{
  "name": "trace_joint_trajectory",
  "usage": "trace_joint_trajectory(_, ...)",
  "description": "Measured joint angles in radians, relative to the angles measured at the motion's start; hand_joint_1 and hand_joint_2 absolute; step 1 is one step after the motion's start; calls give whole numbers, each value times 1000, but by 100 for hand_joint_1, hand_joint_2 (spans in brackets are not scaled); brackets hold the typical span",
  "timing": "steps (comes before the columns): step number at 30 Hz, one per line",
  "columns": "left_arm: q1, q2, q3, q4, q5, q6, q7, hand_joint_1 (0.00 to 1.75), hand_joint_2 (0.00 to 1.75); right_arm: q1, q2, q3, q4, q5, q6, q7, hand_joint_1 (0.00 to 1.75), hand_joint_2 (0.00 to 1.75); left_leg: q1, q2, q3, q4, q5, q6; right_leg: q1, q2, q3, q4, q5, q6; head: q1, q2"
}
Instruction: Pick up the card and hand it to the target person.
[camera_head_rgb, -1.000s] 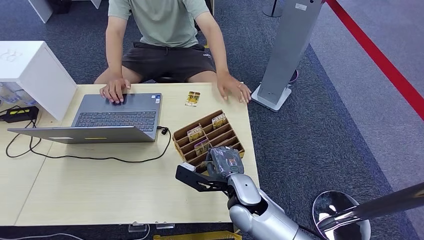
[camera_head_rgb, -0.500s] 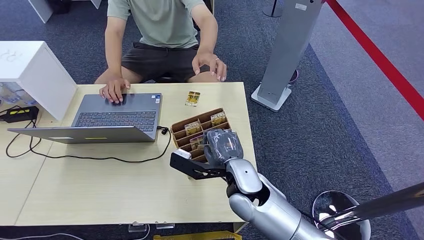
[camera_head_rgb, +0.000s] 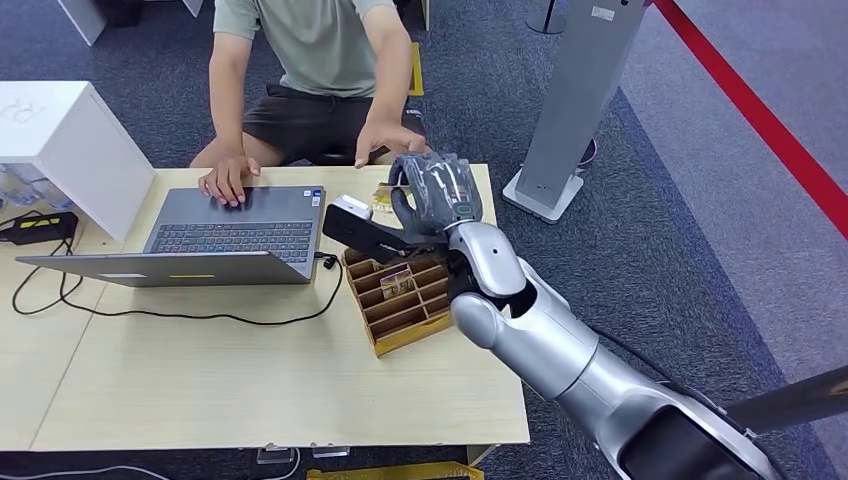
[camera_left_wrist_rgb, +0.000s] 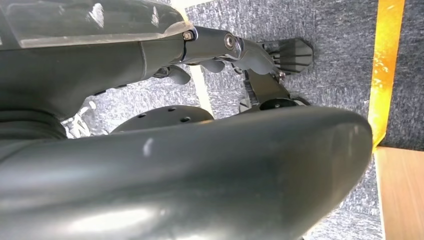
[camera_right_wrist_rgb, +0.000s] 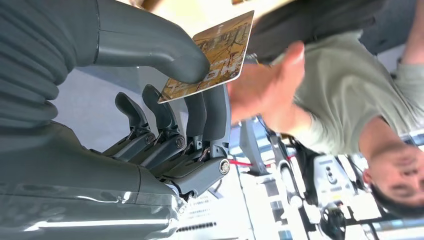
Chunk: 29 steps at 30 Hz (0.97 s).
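Note:
My right hand (camera_head_rgb: 437, 188) is raised over the far edge of the table (camera_head_rgb: 200, 380), in front of the seated person (camera_head_rgb: 320, 50). It pinches a brown and gold card (camera_right_wrist_rgb: 212, 52) between the thumb (camera_right_wrist_rgb: 150, 47) and the fingers (camera_right_wrist_rgb: 207, 120). The person's hand (camera_right_wrist_rgb: 265, 90) reaches in close to the card's free end; I cannot tell whether it touches. In the head view that hand (camera_head_rgb: 385, 137) hovers just beyond mine. My left hand (camera_left_wrist_rgb: 235, 47) hangs beside the table over the carpet, fingers loose and holding nothing.
A brown slotted card holder (camera_head_rgb: 400, 300) with a card in it (camera_head_rgb: 397, 277) sits under my right forearm. An open laptop (camera_head_rgb: 225, 235) with the person's other hand (camera_head_rgb: 228, 180) on it lies to the left, beside a white box (camera_head_rgb: 60, 140). A grey stand (camera_head_rgb: 575, 100) is on the right.
My right hand lifted out of the card holder and moved toward the person with a card. The person's hand left the table edge and came in to meet it.

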<state>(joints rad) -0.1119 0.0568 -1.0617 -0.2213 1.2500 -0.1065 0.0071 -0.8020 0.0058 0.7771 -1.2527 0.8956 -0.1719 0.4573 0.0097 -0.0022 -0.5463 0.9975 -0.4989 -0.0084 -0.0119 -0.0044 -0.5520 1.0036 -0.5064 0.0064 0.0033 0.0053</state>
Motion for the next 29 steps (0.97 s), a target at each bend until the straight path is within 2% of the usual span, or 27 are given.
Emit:
trace_joint_trajectory(7, -12, 0, -2, 0, -10, -1, 11, 0, 0, -98, 84, 14, 293, 4, -71, -65, 148, 175, 0, 0, 0, 0, 0, 0, 0, -1, 0, 0, 0, 0, -1, 0)
trace_joint_trajectory(13, -13, -2, -7, 0, -4, 1, 10, 0, 0, -140, 131, 22, 450, 8, -91, -80, 148, 175, 0, 0, 0, 0, 0, 0, 0, 0, 0, 0, 0, 0, 1, 0)
trace_joint_trajectory(17, -12, -2, -13, 0, -2, 2, 10, 0, 0, -156, 148, 23, 518, 8, -95, -86, 0, 175, 0, 0, 0, 0, 0, 0, 0, 0, 0, 0, 0, 0, 1, 0)
trace_joint_trajectory(29, -12, -2, -16, 0, 11, 2, -9, 0, 0, -169, 167, 23, 591, -2, -108, -105, 0, 175, 0, 0, 0, 0, 0, 0, 0, 0, -1, 0, 0, 0, 0, 0)
